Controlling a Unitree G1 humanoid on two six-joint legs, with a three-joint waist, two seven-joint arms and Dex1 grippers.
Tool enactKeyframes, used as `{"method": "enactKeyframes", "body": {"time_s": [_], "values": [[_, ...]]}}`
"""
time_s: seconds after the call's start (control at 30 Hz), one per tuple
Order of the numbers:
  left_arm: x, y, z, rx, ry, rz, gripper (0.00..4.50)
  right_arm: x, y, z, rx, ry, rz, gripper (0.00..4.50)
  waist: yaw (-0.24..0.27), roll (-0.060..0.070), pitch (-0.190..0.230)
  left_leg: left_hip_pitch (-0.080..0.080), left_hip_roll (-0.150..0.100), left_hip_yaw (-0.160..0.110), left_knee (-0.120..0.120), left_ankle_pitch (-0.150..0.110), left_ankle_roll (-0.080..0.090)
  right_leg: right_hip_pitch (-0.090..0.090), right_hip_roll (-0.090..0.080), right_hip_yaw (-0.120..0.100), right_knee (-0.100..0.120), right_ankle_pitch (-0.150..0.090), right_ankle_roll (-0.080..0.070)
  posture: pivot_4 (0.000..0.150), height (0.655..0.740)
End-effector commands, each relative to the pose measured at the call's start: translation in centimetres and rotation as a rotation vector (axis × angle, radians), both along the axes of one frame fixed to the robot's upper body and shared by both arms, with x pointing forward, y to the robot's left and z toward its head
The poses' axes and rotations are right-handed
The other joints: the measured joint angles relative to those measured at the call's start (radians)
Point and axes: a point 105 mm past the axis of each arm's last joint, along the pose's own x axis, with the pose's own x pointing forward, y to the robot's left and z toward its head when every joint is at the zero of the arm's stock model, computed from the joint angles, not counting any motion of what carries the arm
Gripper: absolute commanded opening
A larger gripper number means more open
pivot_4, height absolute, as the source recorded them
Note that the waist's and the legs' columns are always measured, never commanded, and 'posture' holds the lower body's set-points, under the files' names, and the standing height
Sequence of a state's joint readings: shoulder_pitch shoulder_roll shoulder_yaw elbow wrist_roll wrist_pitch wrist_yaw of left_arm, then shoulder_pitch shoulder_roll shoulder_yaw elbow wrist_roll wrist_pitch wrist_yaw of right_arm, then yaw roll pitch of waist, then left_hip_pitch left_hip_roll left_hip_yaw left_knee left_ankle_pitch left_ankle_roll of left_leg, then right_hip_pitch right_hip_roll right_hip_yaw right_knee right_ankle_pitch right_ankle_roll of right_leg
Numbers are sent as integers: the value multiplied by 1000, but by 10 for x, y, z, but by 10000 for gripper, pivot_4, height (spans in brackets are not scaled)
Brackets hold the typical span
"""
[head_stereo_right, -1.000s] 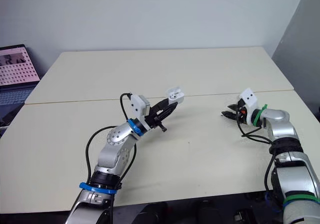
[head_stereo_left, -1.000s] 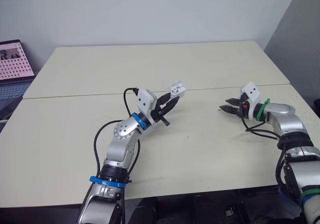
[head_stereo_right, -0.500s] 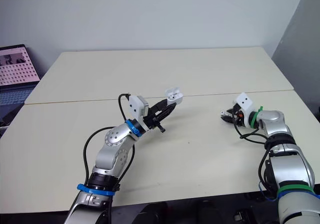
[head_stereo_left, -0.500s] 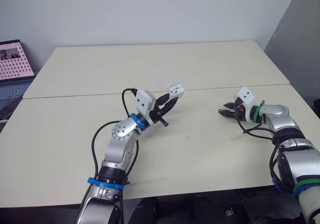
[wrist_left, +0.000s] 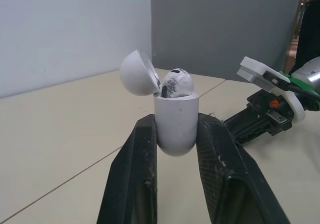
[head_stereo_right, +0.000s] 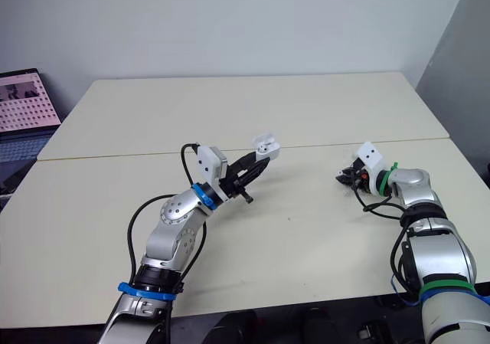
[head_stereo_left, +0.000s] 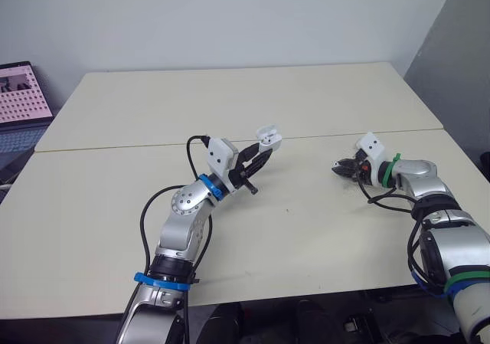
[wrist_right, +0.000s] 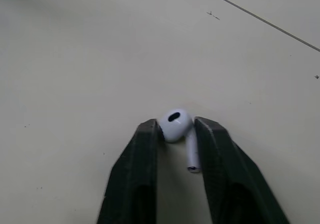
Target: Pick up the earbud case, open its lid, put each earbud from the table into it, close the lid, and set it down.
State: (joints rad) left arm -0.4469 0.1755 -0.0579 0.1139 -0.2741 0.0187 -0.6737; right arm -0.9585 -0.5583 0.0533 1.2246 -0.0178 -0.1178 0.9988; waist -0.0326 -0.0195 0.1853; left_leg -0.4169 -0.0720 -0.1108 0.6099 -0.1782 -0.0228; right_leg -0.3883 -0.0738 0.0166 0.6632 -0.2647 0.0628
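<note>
One earbud [wrist_left: 175,83] fills case [wrist_left: 174,126]; right end effector [wrist_right: 177,125] pinches other earbud [wrist_right: 173,124].

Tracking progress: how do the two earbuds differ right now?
The seated earbud sits in the open earbud case, head showing, stem hidden; the loose earbud shows head and stem. The seated earbud is up off the table, its case held by the left gripper; the loose earbud is pinched by the right gripper down at the table. Both are white.

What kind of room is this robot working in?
Probably an office or a lab test room: two plain cream tables pushed together, a bare white wall behind them, and a laptop with its screen lit at the left edge.
</note>
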Motion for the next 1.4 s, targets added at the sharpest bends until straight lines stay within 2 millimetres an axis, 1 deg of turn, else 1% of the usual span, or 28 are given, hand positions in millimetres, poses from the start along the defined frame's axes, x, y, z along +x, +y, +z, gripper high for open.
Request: {"method": "enactKeyframes", "body": {"time_s": [0.03, 0.23, 0.27, 0.33, 0.4, 0.5, 0.6, 0.7, 0.77, 0.9, 0.97, 1.0, 1.1, 1.27, 1.4], "values": [[-3, -2, 17, -18, -63, -6, 7322, 2, -2, 8, 48, -14, -18, 4102, 0, 0, 0, 0, 0, 0, 0, 0, 0, 0, 0, 0, 0, 0, 0, 1500, 7400], [-3, -3, 16, -21, -62, -2, 7322, -2, -1, 16, 60, -23, 32, 4102, 0, 0, 0, 0, 0, 0, 0, 0, 0, 0, 0, 0, 0, 0, 0, 1500, 7400], [-3, -3, 16, -23, -60, 1, 7322, -3, -2, 18, 43, -22, 46, 4102, 0, 0, 0, 0, 0, 0, 0, 0, 0, 0, 0, 0, 0, 0, 0, 1500, 7400], [-4, -2, 14, -26, -56, 7, 7322, -12, -11, 19, -49, -11, 90, 4102, 1, 0, 0, 0, 0, 0, 0, 0, 0, 0, 0, 0, 0, 0, 0, 1500, 7400], [-6, 0, 12, -28, -51, 13, 7322, -28, -23, 22, -148, 13, 137, 4102, 4, 0, 0, -1, 0, -1, 0, 0, 0, 0, 0, 0, 0, 0, 0, 1500, 7400], [-8, 1, 8, -28, -38, 18, 7322, -68, -45, 25, -293, 101, 223, 4102, 17, 1, 0, -2, -2, -2, 0, 0, 0, 0, -2, -1, -1, -1, 1, 1500, 7400], [-9, 1, 4, -28, -29, 20, 7322, -108, -71, 22, -438, 236, 254, 4102, 22, 1, 0, -2, -2, -3, 0, -1, 1, 0, -3, -1, -1, -1, 2, 1500, 7400], [-9, 0, 2, -27, -24, 20, 7322, -131, -91, 17, -516, 333, 241, 4102, 19, 1, 0, 0, 0, -1, 1, -1, 1, 0, -3, 0, -1, -1, 2, 1500, 7400], [-8, 0, 1, -27, -22, 20, 7322, -140, -100, 14, -541, 372, 223, 4102, 17, 1, 0, 1, 1, 0, 1, -1, 1, 1, -3, 0, -1, -1, 2, 1500, 7400], [-9, 0, 1, -25, -18, 16, 7322, -146, -107, 3, -539, 401, 194, 4102, 17, 1, 0, 0, 1, 1, 1, -1, 1, 1, -3, 0, -1, -1, 2, 1500, 7400], [-9, 0, 1, -25, -18, 14, 7322, -146, -108, 0, -544, 403, 188, 11490, 19, 1, 0, 0, 1, 0, 1, -1, 1, 1, -3, 0, -1, -1, 2, 1500, 7400], [-9, 0, 1, -24, -18, 14, 7322, -146, -108, -1, -546, 403, 187, 14441, 19, 1, 0, 0, 1, 0, 1, -1, 1, 1, -3, 0, -2, -1, 2, 1500, 7400], [-9, 1, 2, -24, -18, 14, 7322, -148, -106, -1, -555, 409, 193, 24697, 20, 1, 0, 0, 1, 0, 2, -1, 1, 2, -3, 0, -1, -1, 2, 1500, 7400], [-10, 0, 2, -27, -18, 14, 7322, -149, -109, -4, -605, 398, 225, 24697, 22, 1, 0, 0, 1, 0, 2, -1, 1, 2, -3, -1, -2, -1, 2, 1500, 7400], [-11, -1, 2, -31, -18, 14, 7322, -147, -107, -3, -619, 377, 243, 24697, 22, 1, 0, 0, 1, 0, 2, -1, 1, 2, -3, -1, -2, -1, 2, 1500, 7400]]}}
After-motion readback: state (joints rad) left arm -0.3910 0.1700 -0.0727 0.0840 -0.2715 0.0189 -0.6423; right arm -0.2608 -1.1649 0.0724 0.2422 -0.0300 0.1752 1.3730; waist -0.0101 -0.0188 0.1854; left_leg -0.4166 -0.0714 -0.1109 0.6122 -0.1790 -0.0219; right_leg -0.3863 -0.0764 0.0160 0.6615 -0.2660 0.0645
